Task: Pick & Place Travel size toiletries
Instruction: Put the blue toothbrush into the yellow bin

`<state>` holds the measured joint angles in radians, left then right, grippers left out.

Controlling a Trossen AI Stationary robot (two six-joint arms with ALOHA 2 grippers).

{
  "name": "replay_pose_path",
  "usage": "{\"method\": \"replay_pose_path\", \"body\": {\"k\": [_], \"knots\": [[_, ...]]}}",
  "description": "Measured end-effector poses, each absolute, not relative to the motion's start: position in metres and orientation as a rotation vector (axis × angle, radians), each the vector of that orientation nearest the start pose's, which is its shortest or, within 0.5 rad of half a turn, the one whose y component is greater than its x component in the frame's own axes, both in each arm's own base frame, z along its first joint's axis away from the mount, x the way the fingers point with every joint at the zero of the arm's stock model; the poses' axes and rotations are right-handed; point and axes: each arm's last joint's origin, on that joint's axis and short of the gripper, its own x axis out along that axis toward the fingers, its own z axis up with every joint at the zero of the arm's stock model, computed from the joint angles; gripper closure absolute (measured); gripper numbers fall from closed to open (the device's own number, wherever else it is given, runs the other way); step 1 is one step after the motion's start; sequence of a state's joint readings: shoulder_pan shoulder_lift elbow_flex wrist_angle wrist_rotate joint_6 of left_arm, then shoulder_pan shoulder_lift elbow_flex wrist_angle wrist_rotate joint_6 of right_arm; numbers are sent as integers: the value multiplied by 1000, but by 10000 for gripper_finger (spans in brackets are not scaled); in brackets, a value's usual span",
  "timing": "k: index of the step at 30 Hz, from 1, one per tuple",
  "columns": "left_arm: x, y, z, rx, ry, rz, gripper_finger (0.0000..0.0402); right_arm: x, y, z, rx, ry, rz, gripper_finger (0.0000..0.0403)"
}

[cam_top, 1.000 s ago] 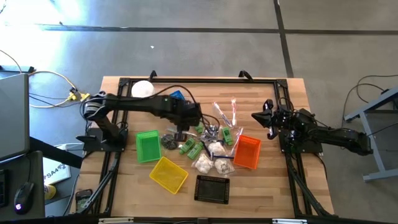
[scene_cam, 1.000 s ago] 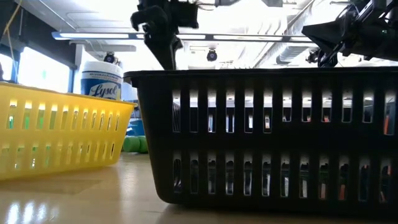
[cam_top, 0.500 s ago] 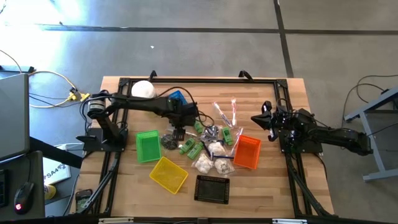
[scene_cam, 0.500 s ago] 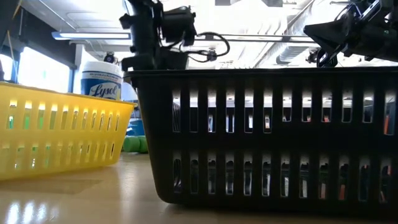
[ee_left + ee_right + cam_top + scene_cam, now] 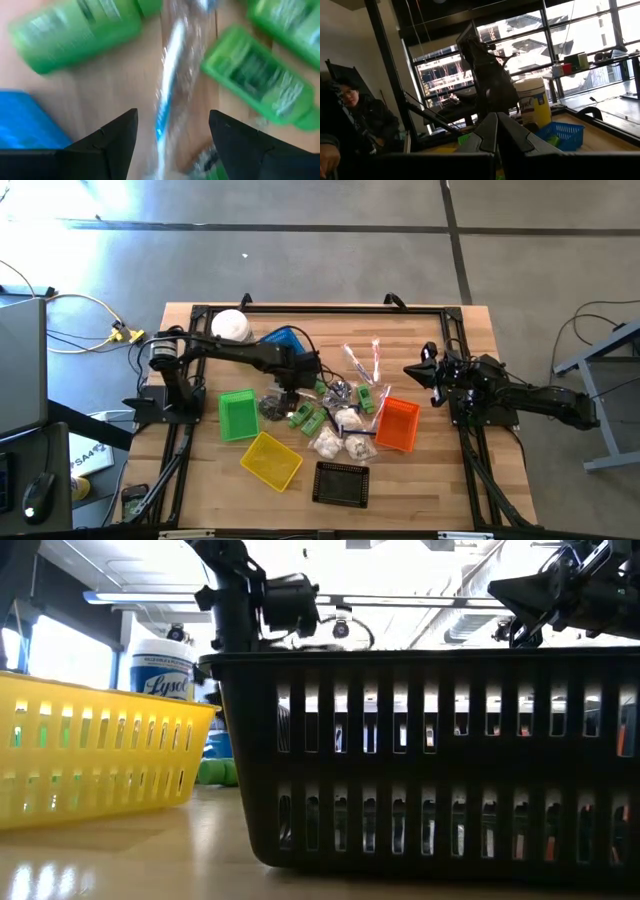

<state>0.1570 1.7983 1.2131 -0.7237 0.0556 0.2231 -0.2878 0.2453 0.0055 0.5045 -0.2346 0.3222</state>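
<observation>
The travel size toiletries lie in a loose pile (image 5: 335, 412) at the table's middle: small green bottles (image 5: 305, 418), white puffy packets (image 5: 330, 445), clear-wrapped sticks (image 5: 360, 360) and a grey bit (image 5: 270, 408). My left gripper (image 5: 284, 392) points down at the pile's left end and is open. In the left wrist view its fingers (image 5: 172, 117) stand on either side of a clear-wrapped stick (image 5: 167, 85) that lies flat on the wood between green bottles (image 5: 75, 30) (image 5: 255, 80). My right gripper (image 5: 424, 372) waits shut, raised at the table's right side.
A green basket (image 5: 237, 415), a yellow basket (image 5: 270, 460) and a black basket (image 5: 340, 483) stand near the front. An orange basket (image 5: 398, 423) is right of the pile. A blue basket (image 5: 285, 338) and a white jar (image 5: 230, 325) stand at the back left. A person (image 5: 360, 120) sits beyond the table.
My left gripper has gone down toward the left end of the pile; in the low view its fingers have sunk behind the black basket's rim. The toiletries lie as before.
</observation>
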Motion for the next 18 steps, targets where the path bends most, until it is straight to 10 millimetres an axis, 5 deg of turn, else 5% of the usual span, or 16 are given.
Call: {"method": "replay_pose_path", "body": {"k": [18], "knots": [[350,54,147,53,1364,-68,186,107,-25,190,270,-230,-12,400]]}}
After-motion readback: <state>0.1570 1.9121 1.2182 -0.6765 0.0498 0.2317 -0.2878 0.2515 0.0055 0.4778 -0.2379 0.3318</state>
